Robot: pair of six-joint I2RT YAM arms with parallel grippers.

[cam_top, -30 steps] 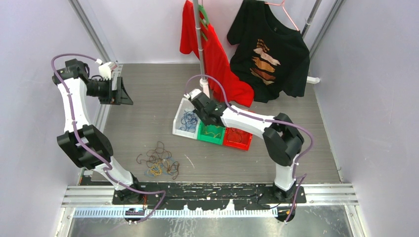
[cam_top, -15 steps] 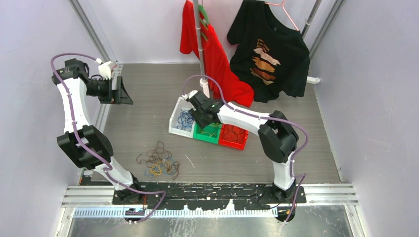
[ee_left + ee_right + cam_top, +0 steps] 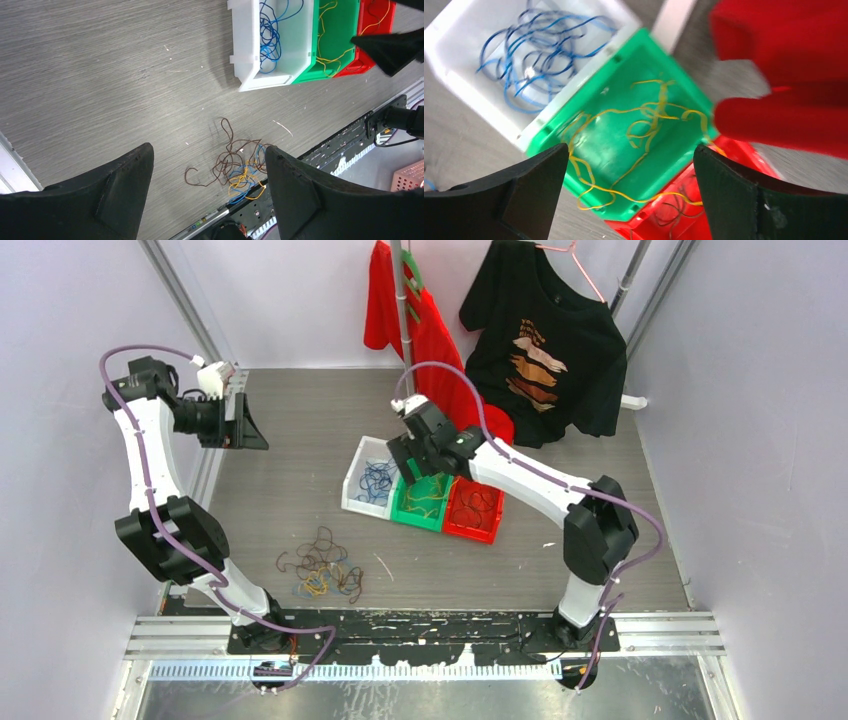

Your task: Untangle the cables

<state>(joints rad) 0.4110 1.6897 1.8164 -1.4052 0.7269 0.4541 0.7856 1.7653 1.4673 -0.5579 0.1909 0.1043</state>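
A tangle of brown, blue and yellow cables (image 3: 320,575) lies on the table near its front edge, and also shows as a loose tangle (image 3: 241,169) in the left wrist view. My left gripper (image 3: 250,426) hangs open, high at the far left, well away from that tangle (image 3: 209,150). My right gripper (image 3: 415,472) hovers open over the green bin (image 3: 428,502), nothing between its fingers (image 3: 631,150). Yellow cables (image 3: 644,125) lie in the green bin (image 3: 674,150), one strand trailing over its edge toward the red bin (image 3: 684,220). Blue cables (image 3: 534,65) fill the white bin (image 3: 454,65).
The three bins stand in a row mid-table: white (image 3: 356,490), green, red (image 3: 478,512) with brown strands. A red shirt (image 3: 430,350) and a black shirt (image 3: 545,340) hang on a pole (image 3: 405,330) behind them; the red cloth (image 3: 784,75) is close to my right gripper.
My right gripper went from shut to wide open and rose back above the green bin. The bins slid slightly left. The left arm stayed put.
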